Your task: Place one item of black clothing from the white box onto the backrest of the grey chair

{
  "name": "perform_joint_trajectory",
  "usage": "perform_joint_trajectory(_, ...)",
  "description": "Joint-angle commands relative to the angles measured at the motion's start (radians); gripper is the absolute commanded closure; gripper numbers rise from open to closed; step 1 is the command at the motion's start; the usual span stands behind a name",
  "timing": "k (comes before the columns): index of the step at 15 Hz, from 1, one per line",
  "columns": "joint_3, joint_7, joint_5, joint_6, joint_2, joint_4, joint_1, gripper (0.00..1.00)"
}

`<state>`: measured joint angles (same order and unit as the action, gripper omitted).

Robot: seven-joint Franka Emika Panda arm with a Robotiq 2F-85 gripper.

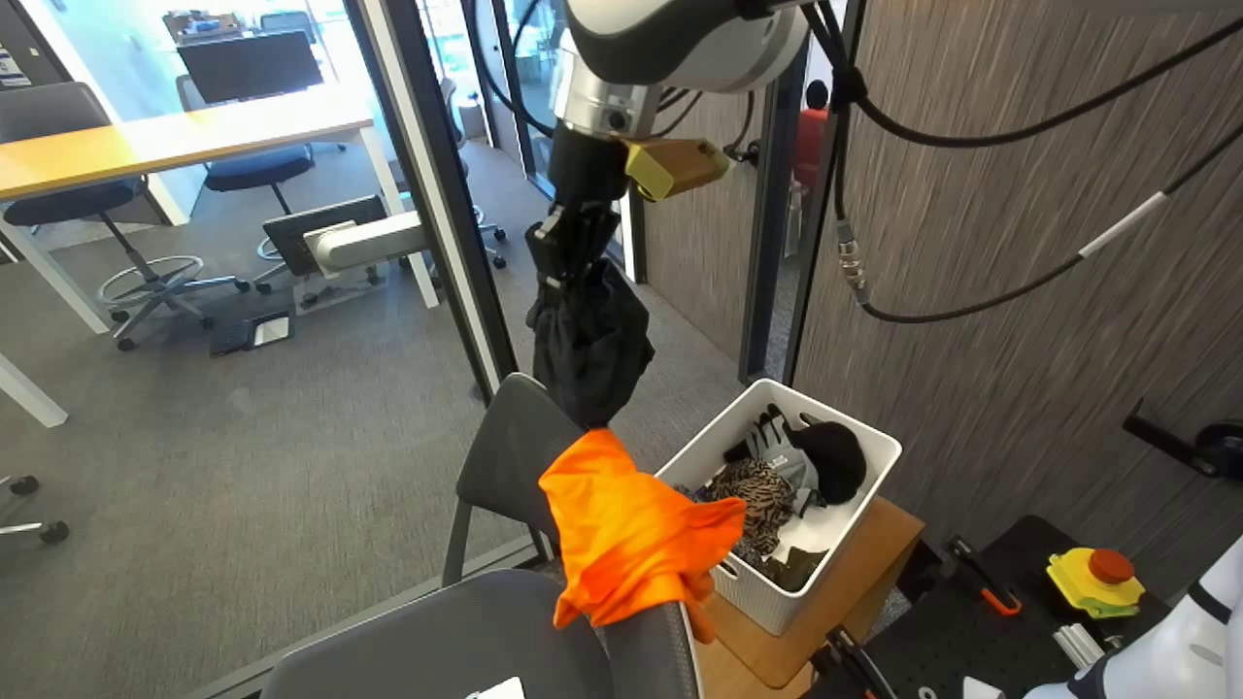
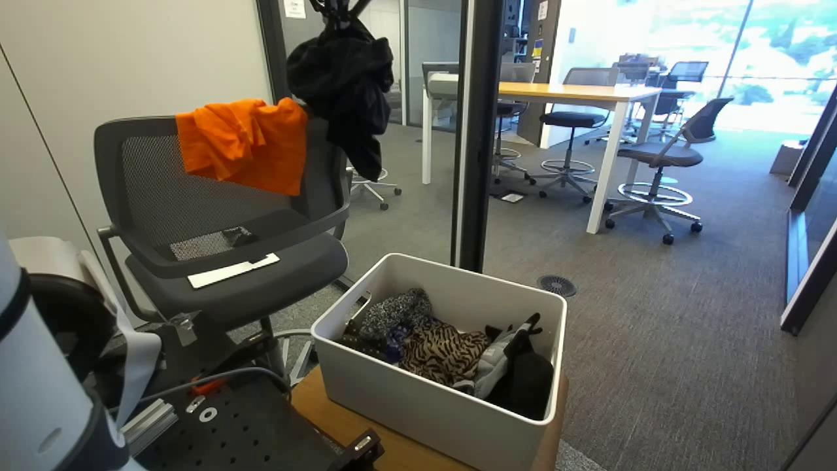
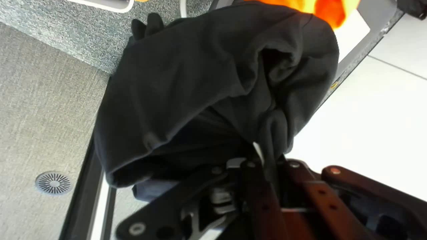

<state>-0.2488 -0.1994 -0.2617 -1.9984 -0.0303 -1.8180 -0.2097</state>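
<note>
My gripper (image 1: 573, 272) is shut on a bunched black garment (image 1: 594, 340), which hangs from it. The garment also shows in an exterior view (image 2: 353, 78) and fills much of the wrist view (image 3: 200, 83), a fold pinched between the fingertips (image 3: 272, 160). It hangs by the far end of the grey chair's backrest (image 1: 510, 456), its lower end overlapping the backrest in the picture. I cannot tell whether they touch. An orange cloth (image 2: 245, 144) lies draped over the backrest's top edge. The white box (image 2: 418, 405) holds another black item (image 2: 529, 379), grey gloves and patterned cloths.
The white box stands on a wooden stand (image 1: 864, 573) beside the chair. A black glass-wall post (image 2: 477, 131) stands behind the chair. A black perforated plate (image 2: 242, 418) with small parts lies by the robot base. A white flat piece (image 2: 232, 269) lies on the chair seat.
</note>
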Motion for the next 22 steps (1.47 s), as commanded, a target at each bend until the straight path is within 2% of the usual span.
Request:
perform_joint_trajectory(1, -0.061, 0.071, 0.100, 0.132, 0.112, 0.203, -0.076, 0.89)
perform_joint_trajectory(4, -0.092, 0.068, 0.145, 0.207, 0.209, 0.299, -0.120, 0.89)
perform_joint_trajectory(7, -0.093, 0.064, 0.175, 0.270, 0.302, 0.382, -0.146, 0.90)
perform_joint_trajectory(12, -0.072, 0.062, 0.174, 0.328, 0.426, 0.514, -0.148, 0.91)
perform_joint_trajectory(18, -0.060, 0.063, 0.165, 0.378, 0.487, 0.611, -0.151, 0.90)
perform_joint_trajectory(19, -0.059, 0.065, 0.164, 0.386, 0.493, 0.625, -0.152, 0.73)
perform_joint_trajectory(22, -0.057, 0.062, 0.164, 0.413, 0.499, 0.649, -0.152, 0.50)
